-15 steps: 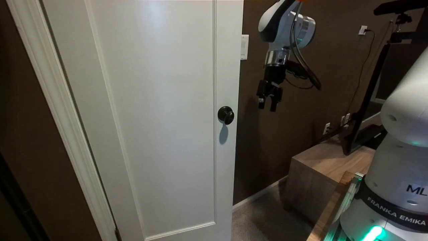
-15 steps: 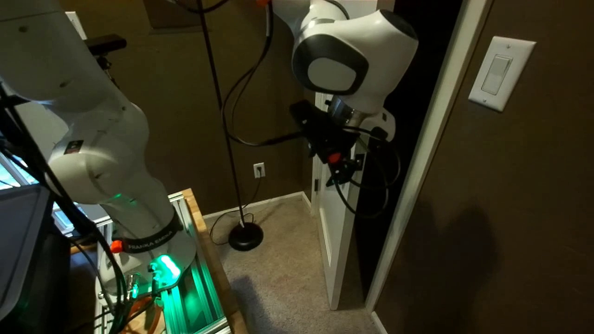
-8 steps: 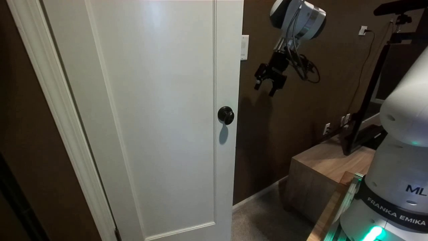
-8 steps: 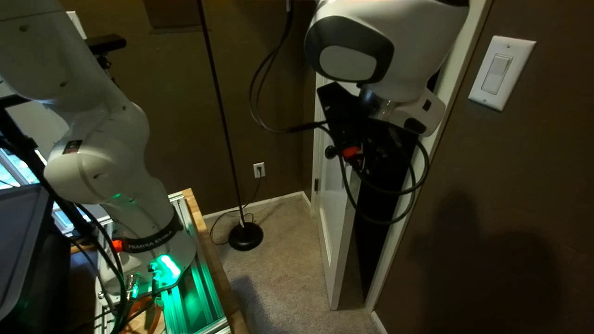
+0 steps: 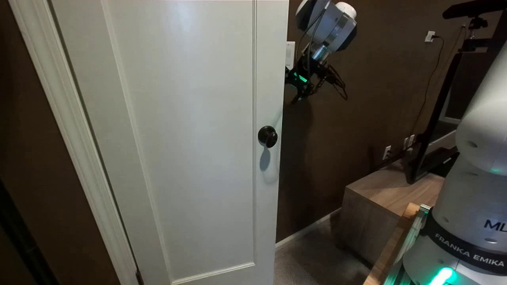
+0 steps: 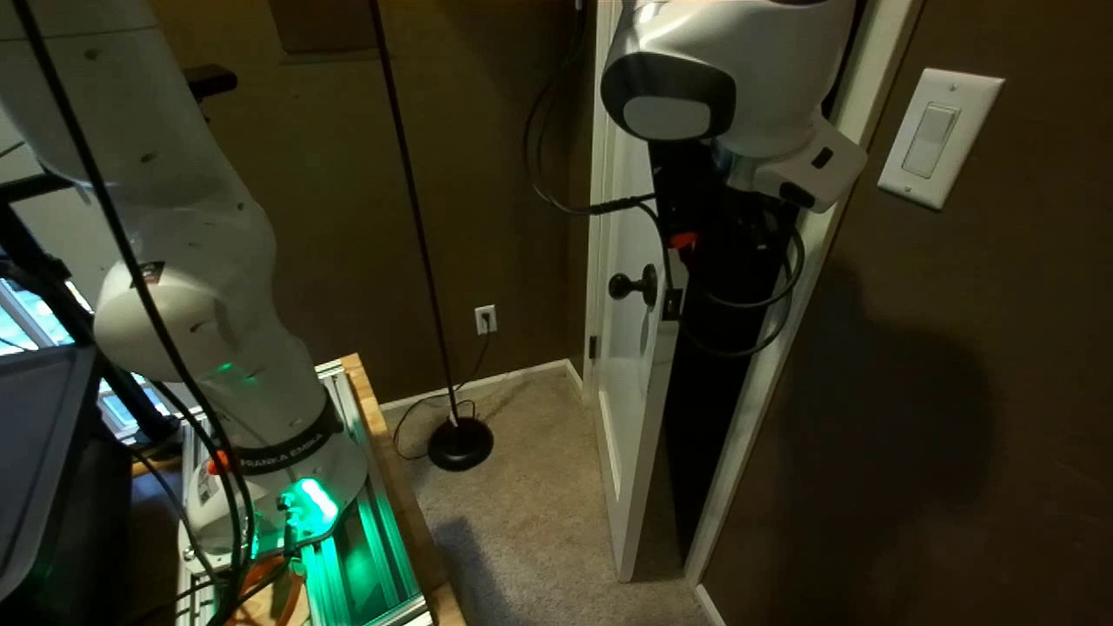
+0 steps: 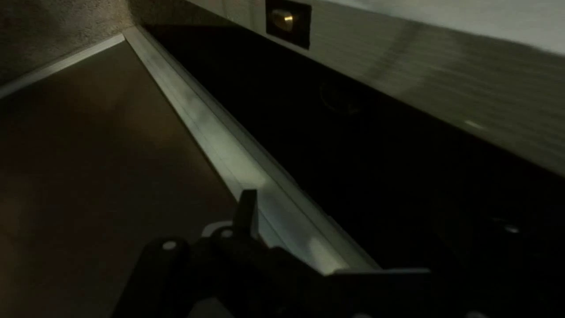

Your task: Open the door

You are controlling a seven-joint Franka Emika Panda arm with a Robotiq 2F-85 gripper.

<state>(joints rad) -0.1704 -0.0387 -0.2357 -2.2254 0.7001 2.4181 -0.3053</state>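
The white panelled door [image 5: 198,150] stands ajar, with a dark gap between its free edge [image 6: 648,435] and the frame. Its round black knob shows in both exterior views [image 5: 267,136] [image 6: 621,285]. My gripper [image 5: 293,87] is above the knob at the door's free edge, tilted, and partly hidden behind that edge. In the wrist view my gripper [image 7: 335,229] is open, nothing seen between its fingers [image 7: 245,214]; the right one is too dark to see well. The latch plate [image 7: 288,22] on the door's edge shows at the top. The gripper is apart from the knob.
The white door frame [image 6: 765,409] and brown wall [image 6: 878,435] with a light switch [image 6: 939,139] stand close beside the arm. A wooden cabinet [image 5: 390,190] is against the wall on this side of the door. A lamp base [image 6: 461,443] stands on the carpet. Cables hang in loops round the wrist.
My gripper has tilted up from pointing down, risen, and moved to the door's free edge, partly behind it. The wrist has moved toward the doorway. The door has not moved.
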